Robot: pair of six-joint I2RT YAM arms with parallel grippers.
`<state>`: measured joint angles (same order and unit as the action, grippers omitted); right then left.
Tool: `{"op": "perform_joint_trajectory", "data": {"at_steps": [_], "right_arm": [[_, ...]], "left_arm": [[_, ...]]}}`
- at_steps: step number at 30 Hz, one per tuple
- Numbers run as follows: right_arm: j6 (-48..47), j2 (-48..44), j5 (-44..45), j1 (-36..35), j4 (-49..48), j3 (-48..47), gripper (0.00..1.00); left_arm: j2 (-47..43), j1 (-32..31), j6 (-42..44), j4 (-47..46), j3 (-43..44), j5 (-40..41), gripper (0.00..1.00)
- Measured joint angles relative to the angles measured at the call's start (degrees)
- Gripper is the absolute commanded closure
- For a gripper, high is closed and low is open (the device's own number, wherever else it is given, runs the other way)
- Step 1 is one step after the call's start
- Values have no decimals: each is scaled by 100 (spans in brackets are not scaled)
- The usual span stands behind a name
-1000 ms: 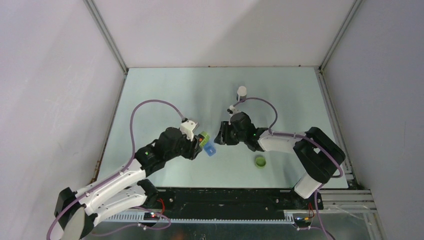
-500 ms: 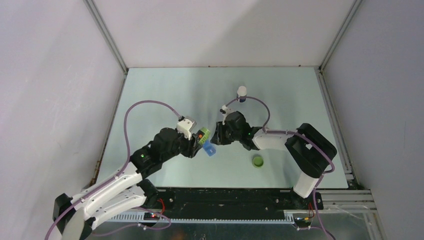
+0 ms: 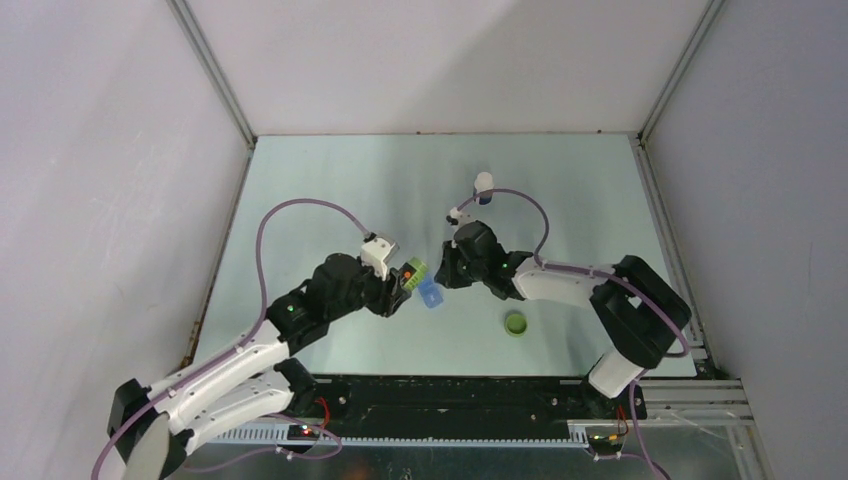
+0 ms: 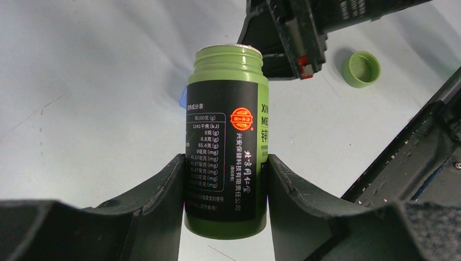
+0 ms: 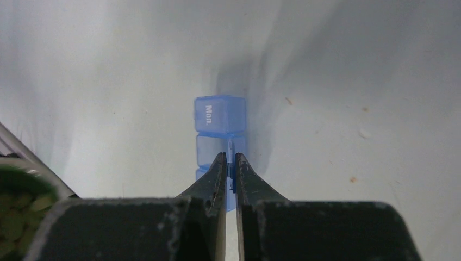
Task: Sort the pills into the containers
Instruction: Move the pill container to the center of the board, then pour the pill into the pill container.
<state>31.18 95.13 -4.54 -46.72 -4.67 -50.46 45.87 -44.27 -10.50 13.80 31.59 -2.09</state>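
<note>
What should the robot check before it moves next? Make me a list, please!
1. Green plastic bottle with black label gripped by left jaws: ok.
2. Bottle open, round green cap lying aside on pale table: ok.
3. Green pills inside bottle: ok.
4. Right jaws shut at small blue translucent pill box: ok.
5. A box compartment lid open for pills: cannot tell.

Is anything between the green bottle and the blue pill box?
Nothing lies in the gap. The bottle, uncapped in the left gripper, hangs beside the box; only the right gripper, pinching the box, crowds it.
</note>
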Motion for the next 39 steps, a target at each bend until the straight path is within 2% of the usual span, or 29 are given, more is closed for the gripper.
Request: {"op": "perform_joint_trajectory", "data": {"at_steps": [5, 11, 14, 17, 19, 24, 29, 39], "right_arm": [[9, -511, 640, 0, 638, -9, 91], [114, -584, 960, 33, 1054, -7, 86], [219, -584, 979, 52, 1104, -4, 77], [310, -584, 992, 72, 1110, -2, 59], [348, -584, 999, 85, 1126, -2, 53], [385, -636, 1014, 144, 1255, 0, 43], [468, -973, 1060, 306, 1510, 26, 30], [529, -2455, 1451, 769, 2221, 345, 28]], "left_arm": [[308, -24, 2, -278, 0, -173, 100], [833, -81, 57, -431, 2, -308, 100], [1174, -101, 74, -411, 2, -308, 100], [1342, -122, 114, -385, 2, -310, 100], [1375, -138, 149, -396, 2, -330, 100], [1488, -184, 201, -501, 2, -459, 100], [1672, -223, 304, -691, 2, -608, 100], [2251, -304, 492, -715, 273, -562, 100]]}}
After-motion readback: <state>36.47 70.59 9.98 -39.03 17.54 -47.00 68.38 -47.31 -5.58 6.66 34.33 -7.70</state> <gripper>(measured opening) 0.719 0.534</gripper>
